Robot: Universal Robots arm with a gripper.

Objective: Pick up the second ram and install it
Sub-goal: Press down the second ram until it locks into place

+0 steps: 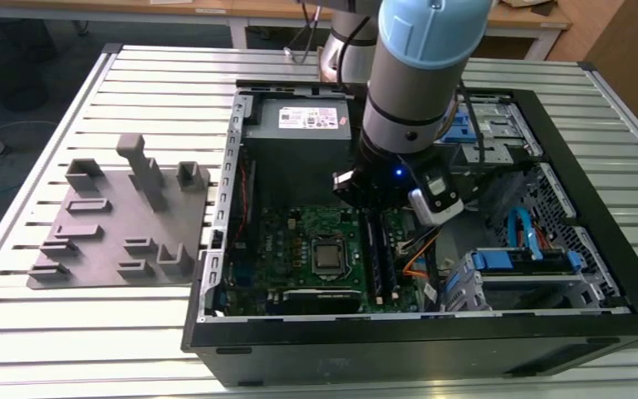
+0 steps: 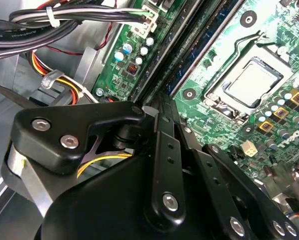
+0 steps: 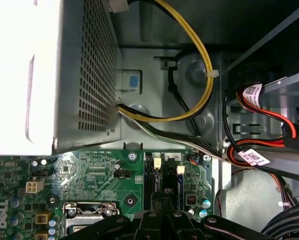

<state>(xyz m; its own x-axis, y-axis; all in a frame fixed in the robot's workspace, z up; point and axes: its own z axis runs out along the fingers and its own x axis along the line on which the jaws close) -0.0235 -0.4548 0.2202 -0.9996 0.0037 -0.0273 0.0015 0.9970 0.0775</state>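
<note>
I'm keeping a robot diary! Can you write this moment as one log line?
gripper: down at the memory slots | motherboard: inside the open computer case | grey tray: beside the case

Arm point(image 1: 414, 58): pale blue cap section up top, silver-grey tube below, dark band w/ black joint under that. Small blue light glows on the black wrist block, just above the motherboard point(image 1: 308, 249). White-and-black module w/ rounded corners clipped on the wrist's side, toward the drive-bay end of the board. Thin cable runs up alongside the upper arm.

Gripper point(image 2: 162, 107): all matte black, flat linkage bars, rounded housing. Silver screw heads at the pivots, two on the rounded lobe, several along the bars nearer the board's CPU socket. Yellow wire and a silver-grey band show between the links. In the first wrist view, black linkage tops w/ small screws edge the board.
</note>
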